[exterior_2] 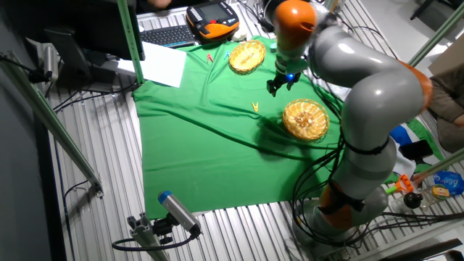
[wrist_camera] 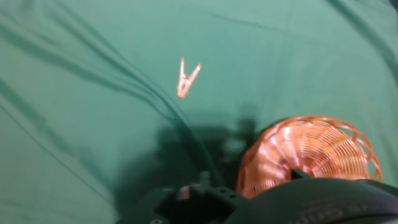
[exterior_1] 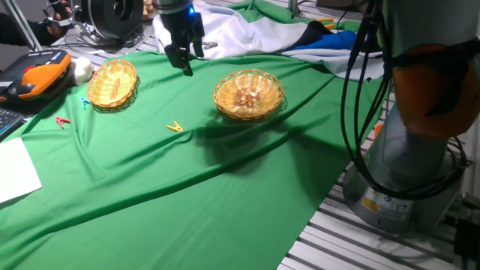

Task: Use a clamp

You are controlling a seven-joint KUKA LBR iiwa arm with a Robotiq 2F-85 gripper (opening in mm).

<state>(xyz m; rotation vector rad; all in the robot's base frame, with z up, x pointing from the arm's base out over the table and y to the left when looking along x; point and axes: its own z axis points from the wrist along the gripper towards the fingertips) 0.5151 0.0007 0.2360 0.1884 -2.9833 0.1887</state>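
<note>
The clamp point(exterior_1: 175, 127) is a tiny yellow-orange spring clip. It lies on the green cloth point(exterior_1: 150, 187) between the two wicker baskets, nearer the front. It also shows in the other fixed view point(exterior_2: 255, 106) and in the upper middle of the hand view point(wrist_camera: 186, 79). My gripper point(exterior_1: 184, 67) hangs in the air above the cloth, behind the clamp and well apart from it. It is also in the other fixed view point(exterior_2: 273, 90). Its fingers are wide apart and hold nothing.
One wicker basket point(exterior_1: 112, 82) stands at the left and another point(exterior_1: 249, 94) to the right of the gripper, well below the hand point(wrist_camera: 308, 152). A small red clip point(exterior_1: 63, 121) lies at the cloth's left edge. White paper point(exterior_1: 15, 169) and an orange pendant point(exterior_1: 34, 79) lie further left.
</note>
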